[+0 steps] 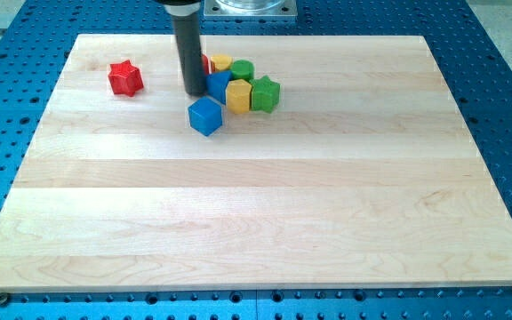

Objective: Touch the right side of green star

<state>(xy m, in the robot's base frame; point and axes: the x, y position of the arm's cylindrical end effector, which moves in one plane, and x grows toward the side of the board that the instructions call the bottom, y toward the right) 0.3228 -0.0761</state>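
Pale wood makes up the counter [256,213], which is laid on a blue perforated base [505,80]. Eight blocks are counted on it, all near the view's top. A red star [125,78] is set well apart at the view's left. The others are gathered in a tight cluster: a green star [265,93] at the cluster's right edge, a yellow block [238,95] touching its left side, a green cylinder [242,70] just above, a second yellow block [221,62] beside that, a blue block [218,84] left of the first yellow one, and a red piece [206,64] mostly hidden behind the rod, its shape not discernible. A blue cube [205,116] is placed just below the cluster. By colour, two red, two yellow, two green and two blue pieces are seen.

My tip [192,92] is found at the cluster's left side, against the blue block, so the yellow and blue blocks lie between it and the green star. No gripper is fitted; nothing is held by the rod.
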